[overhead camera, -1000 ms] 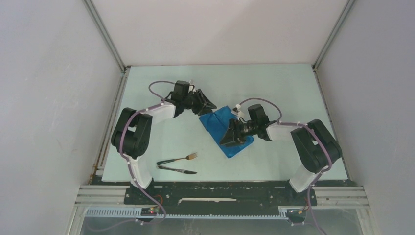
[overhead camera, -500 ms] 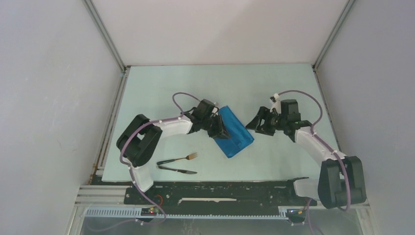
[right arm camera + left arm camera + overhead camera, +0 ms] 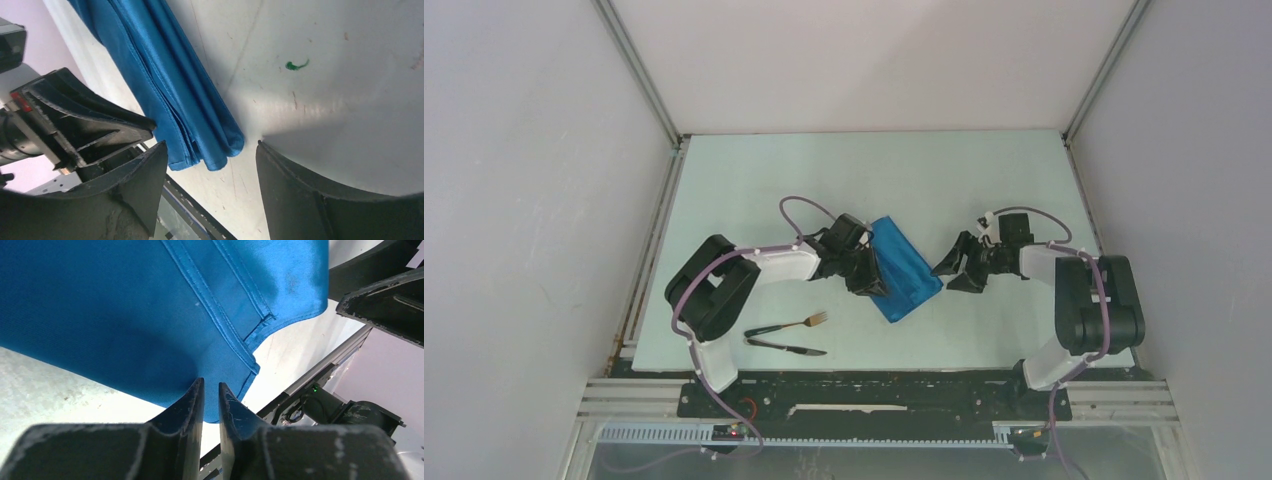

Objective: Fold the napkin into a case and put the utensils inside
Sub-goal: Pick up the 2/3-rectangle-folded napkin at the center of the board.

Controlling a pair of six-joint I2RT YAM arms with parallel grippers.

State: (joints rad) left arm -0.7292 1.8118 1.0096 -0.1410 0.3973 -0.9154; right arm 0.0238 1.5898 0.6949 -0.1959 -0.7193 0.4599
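At mid-table the napkin [image 3: 906,268] lay folded into a narrow, layered strip slanting from far left to near right. The folding therefore looked mostly done, though whether the strip had an open pocket could not be told. The fork [image 3: 799,323] and knife [image 3: 789,347] lay side by side on the table [image 3: 824,180], near and to the left, well apart from the cloth. Putting them inside was all left to do. At the strip's left long edge, by its near end, the left claw [image 3: 211,385] had its fingers almost together with only a slit between. Whether cloth was pinched in that slit could not be told. Just right of the strip, the right claw [image 3: 957,268] hovered with fingers wide apart, holding nothing. Between cloth and utensils nothing crossed the way. A small green mark [image 3: 296,65] on the table lay off to the side.
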